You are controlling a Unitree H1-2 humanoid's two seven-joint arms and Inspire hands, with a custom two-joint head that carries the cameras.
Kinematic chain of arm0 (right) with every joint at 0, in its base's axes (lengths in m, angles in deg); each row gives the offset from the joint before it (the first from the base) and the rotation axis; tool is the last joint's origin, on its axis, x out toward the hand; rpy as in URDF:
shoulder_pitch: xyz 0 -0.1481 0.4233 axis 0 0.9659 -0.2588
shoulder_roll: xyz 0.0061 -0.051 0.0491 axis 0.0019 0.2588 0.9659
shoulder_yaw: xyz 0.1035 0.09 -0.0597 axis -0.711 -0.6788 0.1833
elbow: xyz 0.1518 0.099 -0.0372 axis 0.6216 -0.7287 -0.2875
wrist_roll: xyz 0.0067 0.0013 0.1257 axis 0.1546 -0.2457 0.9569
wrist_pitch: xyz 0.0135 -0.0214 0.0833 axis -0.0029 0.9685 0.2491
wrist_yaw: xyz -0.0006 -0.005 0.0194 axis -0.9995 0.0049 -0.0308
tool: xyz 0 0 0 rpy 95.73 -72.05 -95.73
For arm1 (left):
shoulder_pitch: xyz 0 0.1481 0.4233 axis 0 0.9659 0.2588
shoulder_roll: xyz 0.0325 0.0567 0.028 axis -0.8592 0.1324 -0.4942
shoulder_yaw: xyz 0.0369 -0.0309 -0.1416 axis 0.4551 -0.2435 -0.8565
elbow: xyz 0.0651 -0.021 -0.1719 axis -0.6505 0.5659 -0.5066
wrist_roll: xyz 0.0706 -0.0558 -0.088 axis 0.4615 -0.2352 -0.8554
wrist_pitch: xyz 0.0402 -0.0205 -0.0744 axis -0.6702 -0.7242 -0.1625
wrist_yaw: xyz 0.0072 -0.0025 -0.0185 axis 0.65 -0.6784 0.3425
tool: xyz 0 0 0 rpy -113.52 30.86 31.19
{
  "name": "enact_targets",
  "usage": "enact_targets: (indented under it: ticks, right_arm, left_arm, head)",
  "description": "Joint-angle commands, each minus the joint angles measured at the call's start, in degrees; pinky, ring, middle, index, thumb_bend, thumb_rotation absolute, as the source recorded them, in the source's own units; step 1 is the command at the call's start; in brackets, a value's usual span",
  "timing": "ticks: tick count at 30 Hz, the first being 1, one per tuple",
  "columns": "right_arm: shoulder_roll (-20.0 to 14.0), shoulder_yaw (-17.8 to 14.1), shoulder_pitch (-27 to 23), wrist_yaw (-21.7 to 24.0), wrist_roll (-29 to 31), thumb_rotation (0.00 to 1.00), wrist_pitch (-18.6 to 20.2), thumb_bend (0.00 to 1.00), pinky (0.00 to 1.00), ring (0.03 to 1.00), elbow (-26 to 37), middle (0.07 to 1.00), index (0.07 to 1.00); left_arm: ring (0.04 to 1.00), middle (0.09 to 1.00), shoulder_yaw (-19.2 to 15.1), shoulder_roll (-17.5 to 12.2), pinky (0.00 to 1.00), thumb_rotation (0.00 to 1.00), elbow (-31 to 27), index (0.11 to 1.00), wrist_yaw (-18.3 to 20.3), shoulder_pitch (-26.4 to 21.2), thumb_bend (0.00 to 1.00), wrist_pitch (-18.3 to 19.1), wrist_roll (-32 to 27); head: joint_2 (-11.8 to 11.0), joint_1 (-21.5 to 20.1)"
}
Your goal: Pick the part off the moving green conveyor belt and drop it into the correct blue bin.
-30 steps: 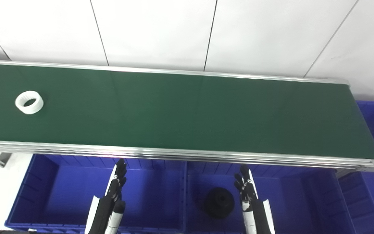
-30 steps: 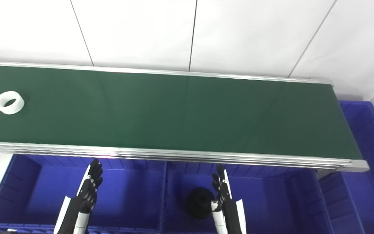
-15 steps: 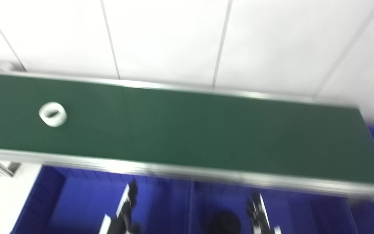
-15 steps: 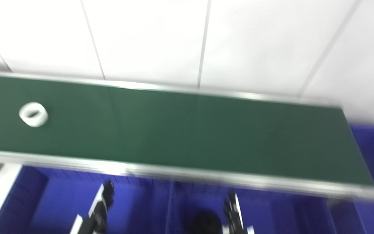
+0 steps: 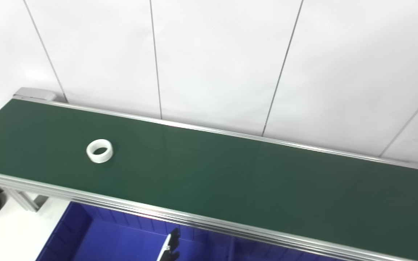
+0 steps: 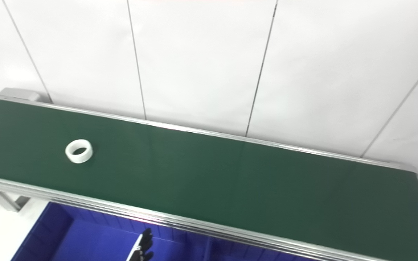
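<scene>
White panelled wall behind long green conveyor belt (image 5: 230,177) with silver aluminium rails. Small white plastic ring part (image 5: 99,150) lies flat on belt, well up and left of left hand (image 5: 171,246), not touching it. Only black fingertips of that hand poke up at bottom edge, over blue plastic bin (image 5: 96,243); grip state cannot be told. Right hand out of frame.

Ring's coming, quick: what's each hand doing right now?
Left hand: only fingertips visible, cannot tell; nothing seen held.
Right hand: out of view.
</scene>
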Motion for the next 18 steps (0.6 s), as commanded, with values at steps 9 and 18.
enact_targets:
  ticks: [9, 18]
  right_arm:
    - [-0.98, -2.05, -1.28, 3.55, 2.69, 1.0, -3.36, 0.78, 1.0, 1.0, -1.07, 1.0, 1.0]
    - [-1.09, -2.87, -1.95, 4.43, 2.13, 1.0, -3.36, 0.78, 1.0, 1.0, -1.86, 1.0, 1.0]
  left_arm:
    - [1.0, 1.0, 1.69, 1.58, 0.97, 0.91, 1.52, 1.0, -1.04, -1.15, 0.89, -3.9, 0.16]
    - [0.996, 1.0, 1.83, 2.19, 0.92, 0.9, 1.15, 1.0, -1.37, -1.56, 0.9, -2.78, 0.45]
  head:
    - [-1.06, 1.63]
    - [0.1, 1.46]
